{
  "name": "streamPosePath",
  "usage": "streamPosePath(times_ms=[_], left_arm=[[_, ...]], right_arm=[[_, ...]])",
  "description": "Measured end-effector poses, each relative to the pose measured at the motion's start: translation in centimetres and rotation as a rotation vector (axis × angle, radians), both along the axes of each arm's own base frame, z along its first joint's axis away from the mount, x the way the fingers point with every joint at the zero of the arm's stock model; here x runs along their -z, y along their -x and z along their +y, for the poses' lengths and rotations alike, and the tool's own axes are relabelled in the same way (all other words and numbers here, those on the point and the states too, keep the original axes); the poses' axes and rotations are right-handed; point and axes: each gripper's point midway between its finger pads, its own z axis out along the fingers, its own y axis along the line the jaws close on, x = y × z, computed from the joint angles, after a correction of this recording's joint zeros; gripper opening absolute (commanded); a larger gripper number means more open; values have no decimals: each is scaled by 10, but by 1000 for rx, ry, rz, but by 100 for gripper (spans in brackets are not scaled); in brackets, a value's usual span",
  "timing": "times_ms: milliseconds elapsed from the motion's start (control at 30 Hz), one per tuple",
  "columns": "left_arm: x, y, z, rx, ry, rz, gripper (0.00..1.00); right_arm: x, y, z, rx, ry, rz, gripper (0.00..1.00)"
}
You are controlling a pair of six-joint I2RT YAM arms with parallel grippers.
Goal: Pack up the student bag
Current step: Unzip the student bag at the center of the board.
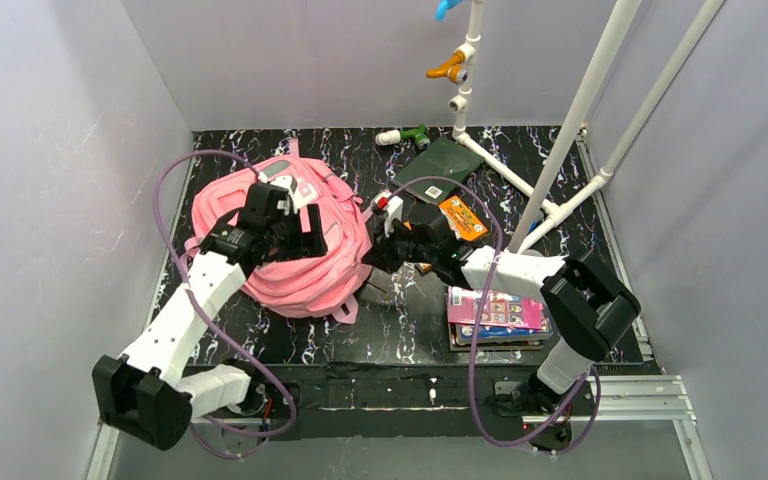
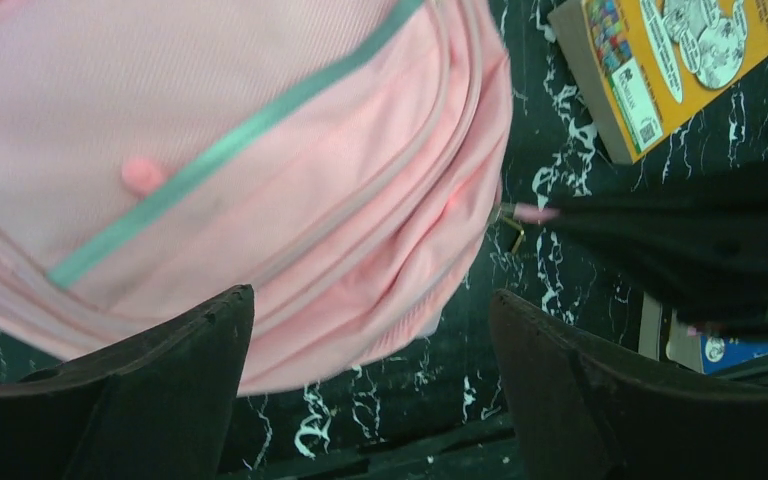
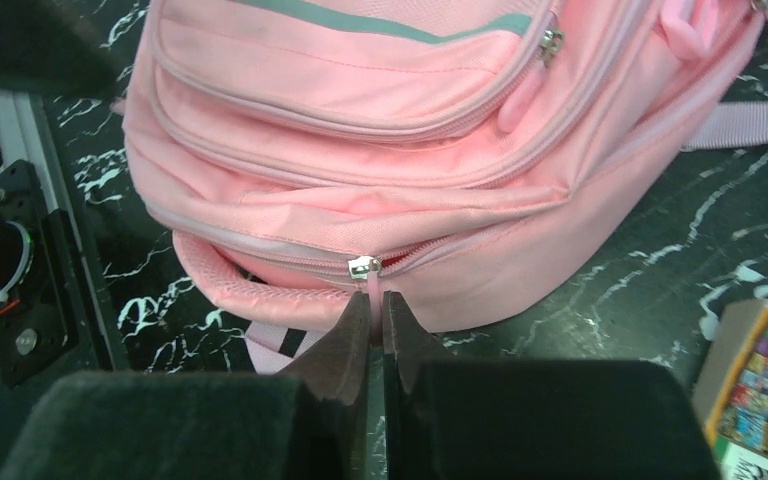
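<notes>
One student bag [image 1: 310, 282] lies on the table [image 1: 400, 330]. Two grippers: the left gripper [image 2: 370, 310] is spread wide above it, and the right gripper [image 3: 376, 300] is clenched on its zip pull [image 3: 371, 286]. One book stack [image 1: 495, 310] to the bag's right is partly hidden, so its count is unclear.

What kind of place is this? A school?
Probably a robot test booth, not a school: plain grey walls box in a black marbled table, two robot arms are bolted at its edge.

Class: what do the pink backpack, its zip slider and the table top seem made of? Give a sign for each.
Backpack: soft matt woven fabric; fine weave and stitched seams. Zip slider: likely metal; silvery glint. Table top: hard, smooth, black with white veins; stone or printed marble-look, cannot tell.
</notes>
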Motion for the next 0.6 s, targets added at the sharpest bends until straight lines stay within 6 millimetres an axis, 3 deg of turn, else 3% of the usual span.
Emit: streamPosePath(times_ms=[100, 267, 433, 600], left_arm=[[12, 20, 3, -40, 37, 44, 88], [47, 44, 0, -101, 116, 116, 69], [85, 51, -9, -130, 157, 224, 69], [91, 46, -13, -132, 168, 235, 69]], right_arm=[[5, -13, -8, 37, 2, 24, 1], [20, -20, -11, 23, 20, 53, 1], [42, -16, -6, -25, 37, 78, 6], [51, -17, 1, -54, 18, 68, 19]])
